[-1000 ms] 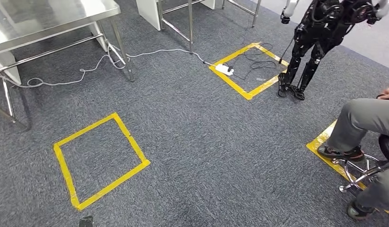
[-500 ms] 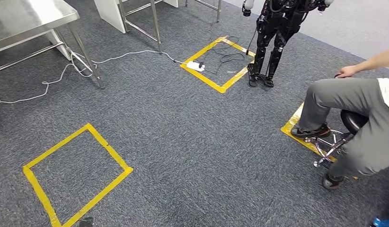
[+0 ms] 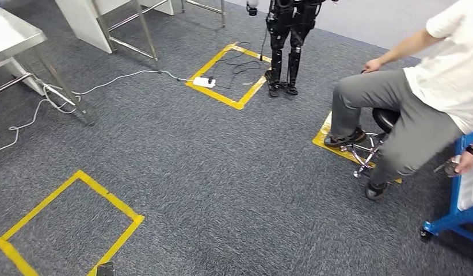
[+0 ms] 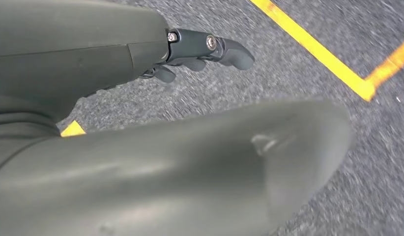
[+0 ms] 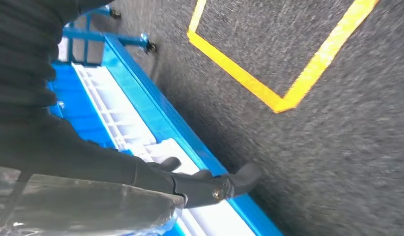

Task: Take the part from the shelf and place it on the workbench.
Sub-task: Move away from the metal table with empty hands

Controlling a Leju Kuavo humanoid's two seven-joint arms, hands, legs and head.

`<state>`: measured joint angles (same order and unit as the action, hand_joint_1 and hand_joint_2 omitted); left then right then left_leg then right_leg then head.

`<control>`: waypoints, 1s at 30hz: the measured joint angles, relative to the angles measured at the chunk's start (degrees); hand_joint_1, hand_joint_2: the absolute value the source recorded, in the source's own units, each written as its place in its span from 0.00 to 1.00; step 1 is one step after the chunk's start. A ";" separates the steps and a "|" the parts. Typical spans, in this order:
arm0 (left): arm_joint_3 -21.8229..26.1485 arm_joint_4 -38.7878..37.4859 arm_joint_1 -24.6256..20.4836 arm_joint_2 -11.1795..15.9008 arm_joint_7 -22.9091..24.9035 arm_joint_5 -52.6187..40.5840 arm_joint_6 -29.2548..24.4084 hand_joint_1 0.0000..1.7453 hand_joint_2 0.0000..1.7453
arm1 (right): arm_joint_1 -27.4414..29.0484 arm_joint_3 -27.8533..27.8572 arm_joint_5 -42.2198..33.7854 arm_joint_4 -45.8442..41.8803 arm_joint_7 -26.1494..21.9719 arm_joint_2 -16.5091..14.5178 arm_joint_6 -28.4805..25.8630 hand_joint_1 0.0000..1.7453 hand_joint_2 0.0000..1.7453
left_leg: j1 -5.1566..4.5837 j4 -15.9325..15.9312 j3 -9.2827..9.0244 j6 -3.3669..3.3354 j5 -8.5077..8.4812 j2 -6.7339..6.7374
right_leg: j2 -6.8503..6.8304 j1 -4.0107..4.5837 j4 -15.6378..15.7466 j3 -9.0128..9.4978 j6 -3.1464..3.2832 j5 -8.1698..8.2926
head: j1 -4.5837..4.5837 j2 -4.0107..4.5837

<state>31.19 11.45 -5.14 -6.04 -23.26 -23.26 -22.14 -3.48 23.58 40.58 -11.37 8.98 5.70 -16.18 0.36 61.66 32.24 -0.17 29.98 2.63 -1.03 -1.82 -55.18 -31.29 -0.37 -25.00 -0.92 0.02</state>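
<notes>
We judge the step in hand to be the approach to the blue shelf (image 3: 453, 221), which stands at the near right edge of the head view, just beside a seated person (image 3: 430, 86) on a stool (image 3: 385, 118). To do it well, we should square up to the shelf's front before raising an arm, and keep wide of the person's legs and the stool's base. The shelf carries a white tray (image 3: 469, 187); the right wrist view looks along its ribbed floor, but what lies in it is hidden from us, so we cannot pick out the part and only suppose it sits there. The left robot hand (image 4: 141, 54) hangs over the carpet, thumb and fingers apart with nothing between them. The right robot hand (image 5: 141, 177) hangs near the shelf's blue rail; something glossy and translucent lies against it, and we cannot tell whether it is held. The steel surface (image 3: 12, 37) stands far left, well apart from the shelf.
</notes>
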 joint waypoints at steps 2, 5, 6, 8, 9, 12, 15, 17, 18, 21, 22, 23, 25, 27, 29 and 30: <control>0.00 -0.02 0.17 0.01 -0.02 0.00 0.01 0.00 0.00 | -0.13 0.00 0.01 0.00 0.00 -0.01 0.01 0.00 1.00 | 0.16 7.28 3.05 0.12 4.02 -1.97 | 1.30 0.32 -0.04 -0.42 0.56 0.32 | -0.02 0.00; 0.00 -0.04 0.27 0.01 0.00 0.00 0.03 0.00 0.00 | 0.06 0.01 0.00 0.00 0.00 -0.05 0.06 0.00 1.00 | 0.30 10.34 4.04 -0.08 4.04 -2.69 | 3.92 0.68 -0.25 -0.81 0.73 0.61 | 0.00 0.00; 0.00 -0.04 0.26 0.02 0.01 0.00 0.04 0.00 0.00 | 0.15 0.02 -0.01 0.00 0.00 -0.07 0.07 0.00 1.00 | 0.34 6.96 2.27 -0.28 1.98 -3.11 | 4.74 0.70 -0.39 -0.82 0.66 0.66 | -0.01 0.00; 0.00 -0.04 0.24 0.07 0.02 0.00 0.06 0.00 0.00 | 0.15 0.02 0.00 0.00 0.00 -0.10 0.07 0.00 1.00 | 0.48 -0.35 -1.45 -0.72 -1.07 -5.47 | 6.13 0.82 -0.65 -0.95 0.41 0.80 | 0.01 0.00; -0.01 -0.04 0.23 0.09 0.03 -0.02 0.08 0.00 0.00 | 0.08 0.02 0.00 0.00 0.00 -0.13 0.07 0.00 1.00 | 0.47 -2.46 -2.43 -0.89 -1.68 -6.39 | 6.70 0.90 -0.75 -1.15 0.18 0.93 | 0.01 0.00; -0.02 -0.03 0.15 0.11 0.08 -0.05 0.18 0.00 0.00 | 0.10 0.02 0.01 0.00 0.00 -0.17 0.07 0.00 1.00 | 0.01 -3.42 -2.54 -1.47 -1.89 -5.94 | 8.10 0.92 -0.55 -1.91 -0.86 1.58 | 0.02 0.00; -0.01 -0.03 -0.01 -0.06 0.82 -0.02 0.97 0.00 0.00 | 0.32 0.04 0.04 0.02 0.01 -0.16 0.13 0.00 1.00 | 0.14 -5.00 -2.74 -2.82 -3.20 -4.08 | 6.50 1.25 -2.11 -3.46 -1.43 0.95 | 0.21 0.00; 0.01 -0.04 0.02 -0.05 2.86 -0.09 2.49 0.00 0.00 | 0.16 0.04 0.22 0.02 0.01 -0.14 0.34 0.00 1.00 | -0.08 -5.58 -2.57 -3.37 -3.78 -2.73 | 3.31 1.31 -7.65 -6.35 -0.99 -1.93 | 0.45 0.00; 0.02 -0.05 0.09 -0.02 4.65 -0.24 3.71 0.00 0.00 | 0.05 0.04 0.39 0.02 0.00 -0.12 0.54 0.00 1.00 | -0.24 -5.59 -2.35 -3.53 -3.88 -2.00 | 2.43 1.29 -11.32 -8.07 -0.80 -3.61 | 0.55 0.00; -0.03 -0.19 0.31 0.02 12.68 -1.22 9.41 0.00 0.00 | 0.03 0.04 1.19 0.03 -0.24 -0.19 1.15 0.00 1.00 | -0.66 -5.54 -1.95 -3.51 -3.99 0.14 | 1.65 1.05 -17.34 -10.26 -1.30 -5.64 | 0.56 0.00; -0.10 -0.27 0.38 0.02 15.43 -1.62 11.59 0.00 0.00 | 0.08 0.04 1.50 0.03 -0.37 -0.21 1.32 0.00 1.00 | -0.73 -5.52 -1.91 -3.47 -4.01 0.80 | 1.43 0.95 -15.86 -9.13 -1.70 -5.03 | 0.58 0.00; -0.21 -0.34 0.46 0.01 17.53 -1.99 13.46 0.00 0.00 | 0.10 0.04 1.76 0.04 -0.48 -0.19 1.49 0.00 1.00 | -0.75 -5.52 -1.92 -3.41 -4.01 1.43 | 0.95 0.85 -12.50 -7.01 -2.09 -3.93 | 0.57 0.00; -0.50 -0.45 0.61 -0.03 20.14 -2.54 15.97 0.00 0.00 | -0.07 0.04 2.17 0.03 -0.62 -0.13 1.83 0.00 1.00 | -0.95 -5.45 -2.07 -3.07 -3.92 2.66 | -1.93 0.80 -4.17 -2.05 -2.43 -1.73 | 0.61 0.00; -0.66 -0.48 0.71 -0.05 20.92 -2.81 16.75 0.00 0.00 | -0.36 0.04 2.35 0.02 -0.68 -0.11 1.98 0.00 1.00 | -1.22 -5.38 -2.35 -2.39 -3.59 3.73 | -4.13 1.13 -0.04 0.18 -1.89 -0.73 | 0.51 0.00; -0.74 -0.48 0.74 -0.06 21.17 -2.96 16.94 0.00 0.00 | -0.43 0.04 2.40 0.03 -0.75 -0.13 1.99 0.00 1.00 | -1.30 -5.36 -2.77 -1.71 -3.00 4.75 | -3.31 1.47 0.08 -0.05 -1.16 -0.69 | 0.39 0.00; -0.82 -0.48 0.74 -0.05 21.27 -2.99 16.98 0.00 0.00 | -0.41 0.04 2.42 0.03 -0.77 -0.15 1.99 0.00 1.00 | -1.27 -5.26 -2.95 -1.45 -2.75 5.25 | -2.55 1.29 0.09 -0.14 -0.82 -0.72 | 0.37 0.00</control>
<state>30.37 10.97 -4.40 -6.09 -1.99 -26.25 -5.16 -3.89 23.62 42.99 -11.33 8.21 5.56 -14.19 -0.91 56.40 29.29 -1.61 27.23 7.88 -3.58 -0.53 -55.09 -31.42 -1.20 -25.72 -0.56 0.02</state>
